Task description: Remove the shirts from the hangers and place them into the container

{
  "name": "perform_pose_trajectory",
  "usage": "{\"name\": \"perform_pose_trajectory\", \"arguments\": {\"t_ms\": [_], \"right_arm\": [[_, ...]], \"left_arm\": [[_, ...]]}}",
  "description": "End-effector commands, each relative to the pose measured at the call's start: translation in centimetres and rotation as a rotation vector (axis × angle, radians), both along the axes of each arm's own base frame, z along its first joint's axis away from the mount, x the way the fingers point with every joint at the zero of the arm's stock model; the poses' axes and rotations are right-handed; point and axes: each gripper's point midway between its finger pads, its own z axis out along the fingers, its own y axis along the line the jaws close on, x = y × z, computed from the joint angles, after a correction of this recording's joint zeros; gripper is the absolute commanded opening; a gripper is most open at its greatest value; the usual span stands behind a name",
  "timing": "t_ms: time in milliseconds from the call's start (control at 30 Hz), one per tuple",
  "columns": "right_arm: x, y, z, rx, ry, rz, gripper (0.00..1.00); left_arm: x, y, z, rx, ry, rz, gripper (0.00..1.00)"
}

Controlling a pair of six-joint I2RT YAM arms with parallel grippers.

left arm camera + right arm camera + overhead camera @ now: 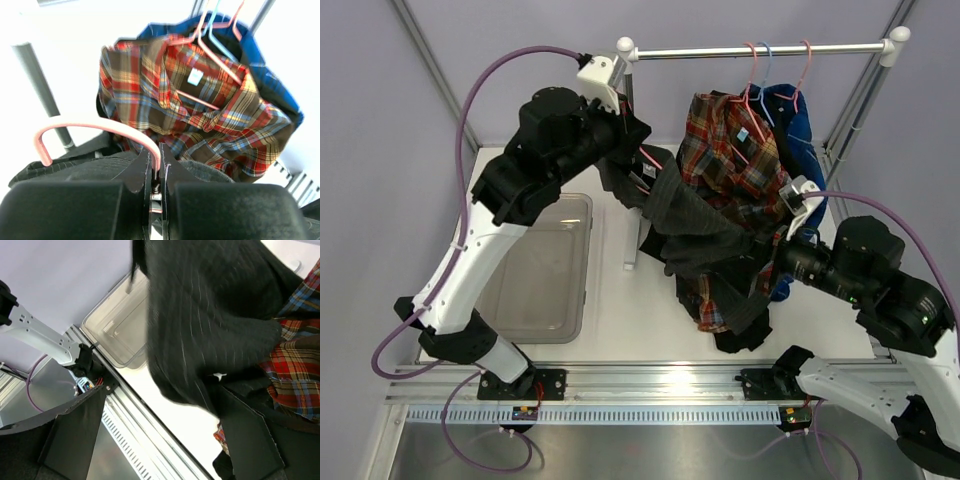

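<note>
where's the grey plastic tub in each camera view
Top external: shallow translucent grey plastic tub, left of centre.
Left wrist: not in it.
Right wrist: upper left, beside the dark charcoal pinstriped shirt.
Shared landmark: red-orange-navy plaid fabric shirt, visible in all three views.

2 white arms (470, 262) w/ blk joints (555, 120), purple cables (535, 50)

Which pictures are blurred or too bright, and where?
Top external view: sharp, evenly lit, with glare on the metal strip at the near edge. Left wrist view: plaid shirt slightly soft, background blown out white. Right wrist view: pinstriped shirt smeared by blur, table glaring white.
</note>
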Motion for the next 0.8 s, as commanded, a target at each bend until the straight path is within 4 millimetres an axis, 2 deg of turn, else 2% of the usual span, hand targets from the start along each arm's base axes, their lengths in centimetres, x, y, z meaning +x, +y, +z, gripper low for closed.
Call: {"name": "perform_pose_trajectory", "arguments": {"t_ms": [0,200,267,367,400,500,533,600,633,667,767], "right_arm": [[-0.7,-0.4,-1.4,-0.039,0.01,0.025,0.99],[-0.4,-0.9,-2.6,-0.062,-0.002,0.004,1.0],[0.0,-0.7,-3.0,-0.072,-0.002,-0.004,0.97],[0.8,-0.3,-3.5,-0.083,0.004,-0.015,0.82],[1.0,-0.2,-3.5,-0.082,0.0,-0.019,0.69],[1.9,-0.6,-3.9,-0.096,-0.007,-0.069,0.46],[2.1,-0.6,-4.1,-0.102,-0.008,-0.077,0.31],[2.8,-0.9,-3.9,-0.104,-0.026,-0.11,0.23],[2.9,-0.9,-3.9,-0.106,-0.026,-0.114,0.07],[3.0,-1.0,-3.8,-0.106,-0.029,-0.125,0.0],[3.0,-1.4,-3.4,-0.095,-0.039,-0.143,0.0]], "left_arm": [[-1.0,2.0,2.2,-0.001,-0.035,0.037,0.0],[-1.1,2.4,2.2,0.003,-0.038,0.043,0.0],[-1.3,2.2,2.4,-0.011,-0.04,0.035,0.0],[-1.4,2.2,2.5,-0.015,-0.041,0.027,0.0],[-1.4,2.2,2.4,-0.011,-0.04,0.029,0.0],[-1.5,2.6,2.4,-0.002,-0.047,0.04,0.0],[-1.4,2.7,2.5,-0.003,-0.051,0.041,0.0],[-1.5,2.8,2.3,-0.004,-0.05,0.041,0.0],[-1.6,2.9,2.4,-0.008,-0.051,0.042,0.0],[-1.5,2.8,2.4,-0.01,-0.051,0.039,0.0],[-1.5,2.8,1.9,-0.008,-0.044,0.039,0.0]]}}
